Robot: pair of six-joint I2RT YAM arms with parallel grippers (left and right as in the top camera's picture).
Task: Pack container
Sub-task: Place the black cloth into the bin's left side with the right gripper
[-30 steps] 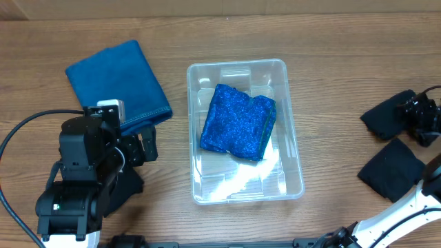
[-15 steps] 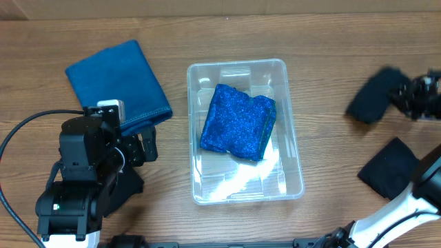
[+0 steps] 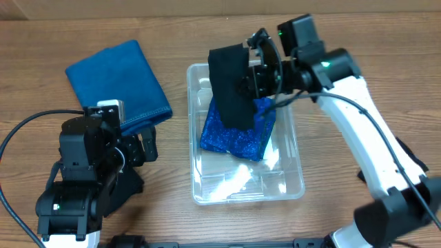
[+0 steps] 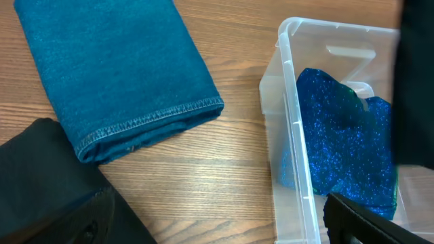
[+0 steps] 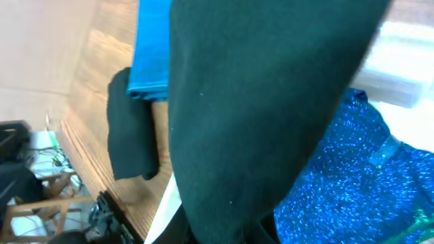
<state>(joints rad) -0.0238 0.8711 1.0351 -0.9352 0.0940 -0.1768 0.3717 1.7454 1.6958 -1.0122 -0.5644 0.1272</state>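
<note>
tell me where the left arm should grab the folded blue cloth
I'd pinch the stitched hem edge of the folded blue cloth, coming from the near side with the left gripper: it lies flat, and that layered edge faces the gripper.

The table [image 3: 172, 172] is brown wood with long lines in it. A blue towel [image 3: 117, 79] lies folded flat on the left side, near the back. The container [image 3: 191, 138] sits in the middle of the table, close to the towel but not touching it, with bare wood between them. A black cloth [image 3: 129, 184] lies on the wood right next to the towel's front edge, and part of it is hidden. The towel's sewn edge faces the black cloth
</note>
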